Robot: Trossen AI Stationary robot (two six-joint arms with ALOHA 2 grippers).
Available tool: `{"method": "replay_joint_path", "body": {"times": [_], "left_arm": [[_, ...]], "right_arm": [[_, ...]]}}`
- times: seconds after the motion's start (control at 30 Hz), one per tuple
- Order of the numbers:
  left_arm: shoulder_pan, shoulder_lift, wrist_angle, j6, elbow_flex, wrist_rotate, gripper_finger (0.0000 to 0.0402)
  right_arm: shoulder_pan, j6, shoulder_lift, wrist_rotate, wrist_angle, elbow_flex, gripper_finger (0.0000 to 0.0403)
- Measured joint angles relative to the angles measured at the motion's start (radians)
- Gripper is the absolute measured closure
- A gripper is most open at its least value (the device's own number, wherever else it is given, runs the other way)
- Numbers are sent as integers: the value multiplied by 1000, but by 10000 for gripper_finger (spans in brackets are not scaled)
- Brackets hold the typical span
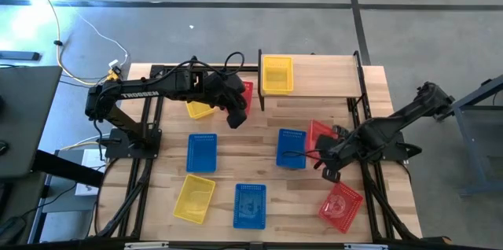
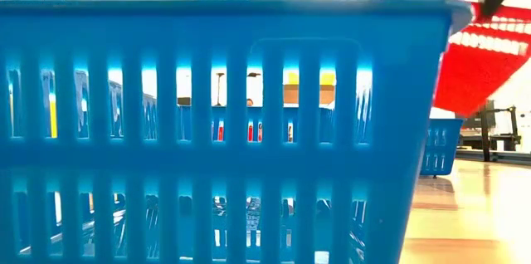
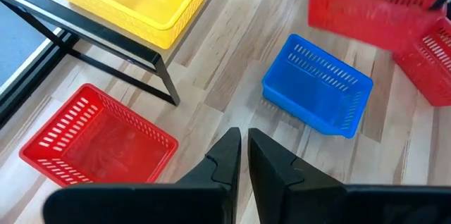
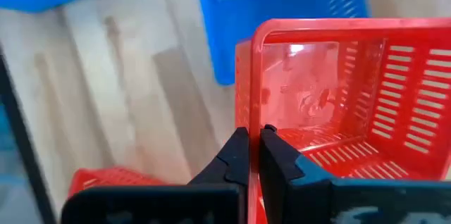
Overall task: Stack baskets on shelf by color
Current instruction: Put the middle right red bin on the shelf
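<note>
Right gripper (image 4: pixel 254 143) is pinched on the rim of a red basket (image 4: pixel 338 104) at about four o'clock on the table, and I worry that thin one-wall grip could let it swing or slip before the shelf (image 1: pixel 322 85) at twelve.

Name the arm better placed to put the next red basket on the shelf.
Right. The right gripper is shut on a lifted red basket; the left gripper hangs empty near the shelf.
</note>
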Motion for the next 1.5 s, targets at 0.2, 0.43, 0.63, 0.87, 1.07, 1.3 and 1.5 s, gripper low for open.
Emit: {"method": "replay_joint_path", "body": {"times": [0.2, 0.43, 0.63, 0.87, 1.07, 1.3, 1.5], "left_arm": [[0, 0, 0, 11, 0, 2, 383], [0, 0, 0, 11, 0, 9, 383], [0, 0, 1, 11, 0, 9, 383], [0, 0, 0, 10, 0, 10, 383], [0, 0, 0, 11, 0, 10, 383], [0, 0, 0, 11, 0, 8, 383], [0, 0, 0, 11, 0, 7, 383]], "right_arm": [[-5, -72, 0, 159, -144, 101, 403], [-57, -246, 0, 275, -339, 220, 403], [-142, -406, -29, 313, -381, 245, 403], [-275, -570, -85, 340, -389, 230, 403], [-415, -727, -148, 333, -388, 217, 403], [-585, -925, -172, 326, -388, 216, 403], [-722, -1051, -147, 306, -388, 216, 403]]}}
